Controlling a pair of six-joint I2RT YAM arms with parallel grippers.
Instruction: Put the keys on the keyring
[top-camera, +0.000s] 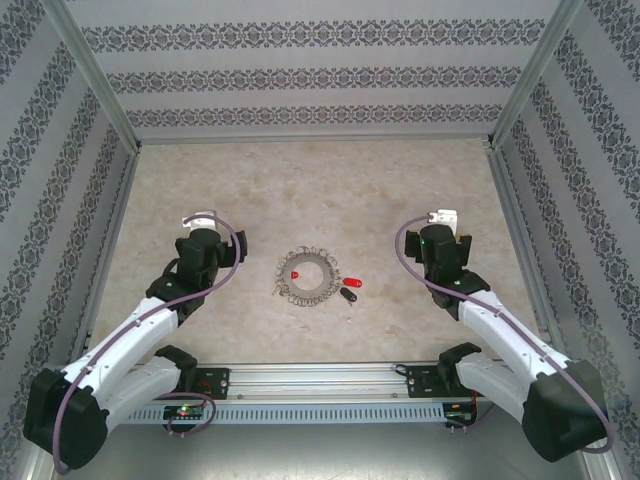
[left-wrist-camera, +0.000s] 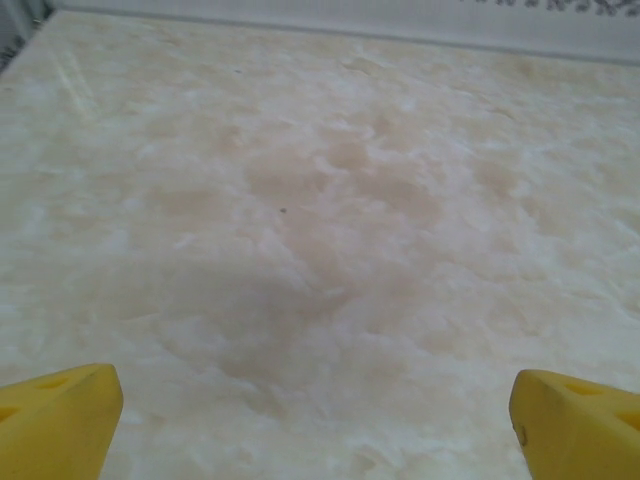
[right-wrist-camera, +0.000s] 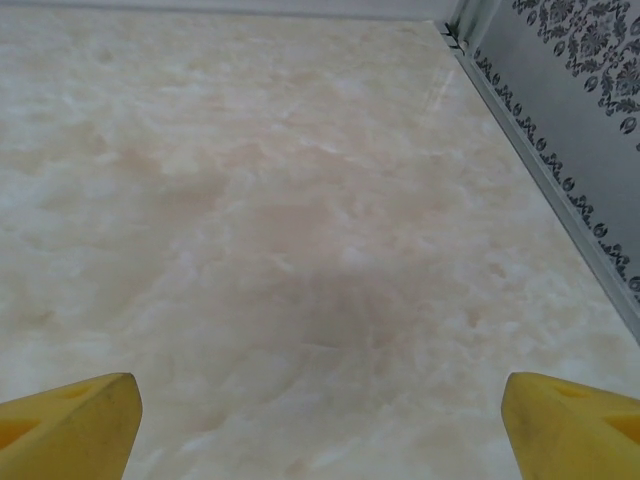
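Starting nearest the bases: a black key (top-camera: 350, 296) and a red key (top-camera: 351, 282) lie loose on the table (top-camera: 400, 180), just right of the keyring (top-camera: 305, 278), and another red key (top-camera: 295, 274) sits inside its hoop. Farther out, the left gripper (left-wrist-camera: 318, 430) and right gripper (right-wrist-camera: 320, 430) hang spread wide, empty, facing away. The right one's nearer the loose keys, which lie inward and back toward its base.

Left tool (top-camera: 204, 218) spread wide, right tool (top-camera: 442, 216) likewise
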